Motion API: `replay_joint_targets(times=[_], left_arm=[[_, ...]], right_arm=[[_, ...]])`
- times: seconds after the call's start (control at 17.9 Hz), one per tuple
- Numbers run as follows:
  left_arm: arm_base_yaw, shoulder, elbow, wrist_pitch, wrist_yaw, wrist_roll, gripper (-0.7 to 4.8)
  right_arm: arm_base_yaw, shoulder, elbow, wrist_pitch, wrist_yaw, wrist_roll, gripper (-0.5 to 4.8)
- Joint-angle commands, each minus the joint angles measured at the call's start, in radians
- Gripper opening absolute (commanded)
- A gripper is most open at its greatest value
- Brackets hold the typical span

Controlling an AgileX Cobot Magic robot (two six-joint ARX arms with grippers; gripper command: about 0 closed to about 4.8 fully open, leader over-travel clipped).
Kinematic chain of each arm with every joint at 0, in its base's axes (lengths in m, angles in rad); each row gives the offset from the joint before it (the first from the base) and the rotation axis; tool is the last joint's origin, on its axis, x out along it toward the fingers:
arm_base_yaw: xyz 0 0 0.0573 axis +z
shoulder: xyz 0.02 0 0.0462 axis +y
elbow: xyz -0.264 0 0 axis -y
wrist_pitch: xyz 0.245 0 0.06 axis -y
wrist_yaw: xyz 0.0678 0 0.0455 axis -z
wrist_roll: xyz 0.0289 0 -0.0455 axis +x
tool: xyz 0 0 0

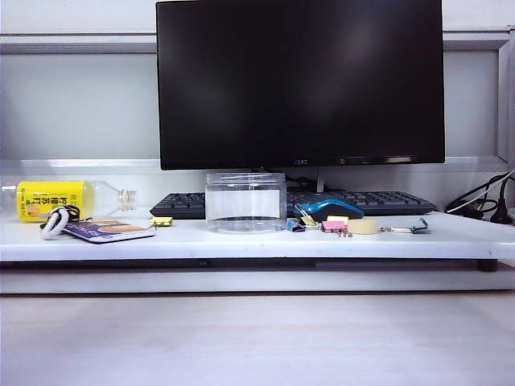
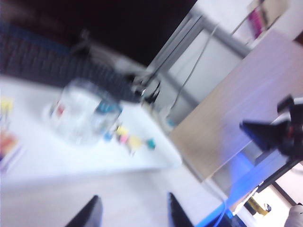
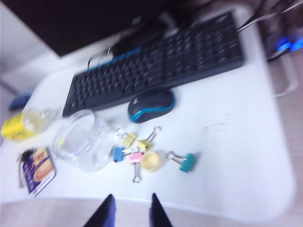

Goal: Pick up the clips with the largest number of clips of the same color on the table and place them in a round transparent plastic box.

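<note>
1. The clips (image 3: 129, 139) — small, pale yellow, wire-handled — lie on the table (image 3: 236, 156), two just right of the round transparent plastic box (image 1: 245, 202), ribbed-rimmed, centre.
2. Left gripper (image 2: 134, 212), right gripper (image 3: 129, 211): near edge, jaws apart, empty.

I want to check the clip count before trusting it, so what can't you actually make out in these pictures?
- Clips, exterior view: the cluster overlaps beside the mouse, too small to count.
- Clips, left wrist view: motion blur leaves colored smudges.
- Round transparent plastic box, right wrist view: blurred.
- Left hand and right hand: fingertips only, cut off by the frame edge.
</note>
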State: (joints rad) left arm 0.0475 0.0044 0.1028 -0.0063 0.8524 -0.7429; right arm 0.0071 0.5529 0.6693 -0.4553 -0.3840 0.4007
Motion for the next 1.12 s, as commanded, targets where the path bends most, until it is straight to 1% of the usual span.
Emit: replay_joint_targets(times=[0.06,0.11,0.17,0.34,0.39,0.45,0.5,0.56,0.67,0.73,0.78,0.84,0.95,1.01,1.06,1.12], left_arm=[[-0.001,-0.003,0.005,-0.130,-0.007,0.010,1.89],[-0.001,-0.003,0.005,-0.175,-0.015,0.010,1.89],[-0.001,-0.003,0.005,-0.214,-0.023,0.011,1.89],[-0.001,-0.003,0.006,-0.248,-0.026,0.010,1.89],[-0.001,-0.003,0.006,-0.256,-0.027,0.009,1.89],[-0.001,-0.003,0.006,-0.292,-0.024,0.010,1.99],[-0.001,-0.003,0.006,-0.333,-0.026,0.010,2.68],[-0.001,-0.003,0.005,-0.358,-0.026,0.011,2.87],[-0.001,-0.003,0.005,-0.383,-0.021,0.010,2.87],[-0.002,-0.003,0.005,-0.394,-0.021,0.010,2.87],[-0.002,-0.003,0.005,-0.399,-0.022,0.010,2.87],[-0.002,-0.003,0.005,-0.399,-0.022,0.010,2.87],[-0.002,-0.003,0.005,-0.399,-0.029,0.010,2.87],[-0.002,-0.003,0.005,-0.399,-0.038,0.011,2.87],[-0.002,-0.003,0.005,-0.386,-0.039,0.067,2.87],[-0.002,-0.003,0.005,-0.356,-0.020,0.150,2.87]], right_arm=[[0.001,0.189,0.094,0.039,-0.122,0.000,1.09],[0.002,0.265,0.131,0.040,-0.172,0.004,1.09],[0.010,0.323,0.162,0.040,-0.195,0.005,1.09],[0.108,0.480,0.245,0.058,-0.191,-0.028,1.09],[0.182,0.578,0.289,0.112,-0.174,-0.047,1.70],[0.270,0.686,0.334,0.158,-0.087,-0.063,1.81],[0.282,0.754,0.362,0.163,-0.062,-0.089,1.81],[0.294,0.801,0.378,0.171,-0.060,-0.090,1.81],[0.301,0.877,0.402,0.169,-0.021,-0.095,1.82],[0.301,0.923,0.412,0.171,0.028,-0.112,2.04],[0.301,0.953,0.424,0.170,0.045,-0.116,2.22],[0.301,0.981,0.438,0.168,0.046,-0.116,2.22],[0.307,1.003,0.447,0.169,0.100,-0.118,2.22],[0.308,1.005,0.447,0.165,0.105,-0.124,2.24],[0.318,1.005,0.447,0.147,0.117,-0.135,2.36],[0.335,1.005,0.447,0.126,0.161,-0.153,2.36]])
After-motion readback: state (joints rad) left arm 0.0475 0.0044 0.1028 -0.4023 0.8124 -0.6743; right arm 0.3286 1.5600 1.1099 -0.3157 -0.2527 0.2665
